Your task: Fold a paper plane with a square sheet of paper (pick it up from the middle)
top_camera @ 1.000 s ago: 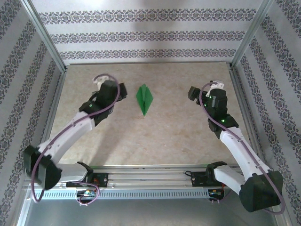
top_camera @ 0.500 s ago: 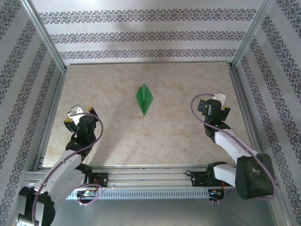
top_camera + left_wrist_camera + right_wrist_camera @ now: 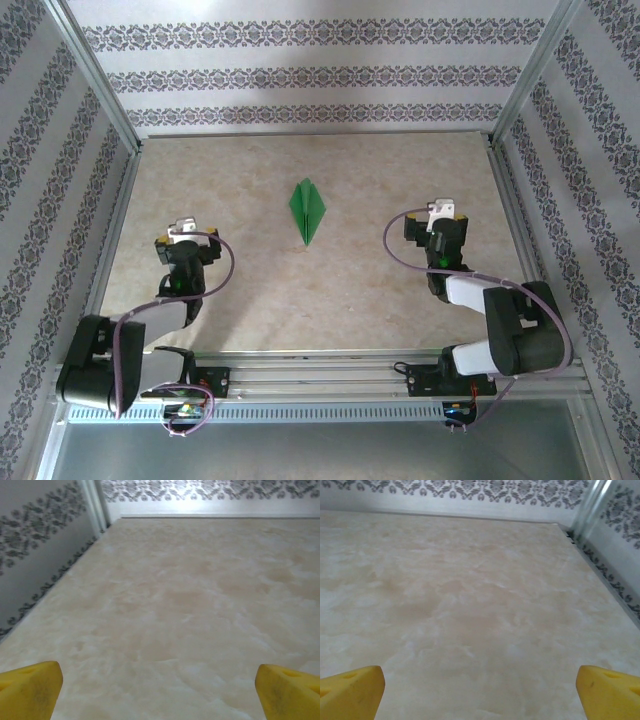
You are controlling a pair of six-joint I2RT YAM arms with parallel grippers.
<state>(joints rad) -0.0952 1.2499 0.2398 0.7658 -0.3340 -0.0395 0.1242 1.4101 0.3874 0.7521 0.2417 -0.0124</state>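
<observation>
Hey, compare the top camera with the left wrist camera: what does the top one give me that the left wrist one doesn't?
Top camera: the green paper plane lying on the table, past its middle, with the left gripper and right gripper set well apart from it, one on each side and nearer the arm bases. Left wrist camera: a close look at the left arm's yellow fingers, spread wide with nothing between them. Shared: the beige marbled table and the patterned back wall.
</observation>
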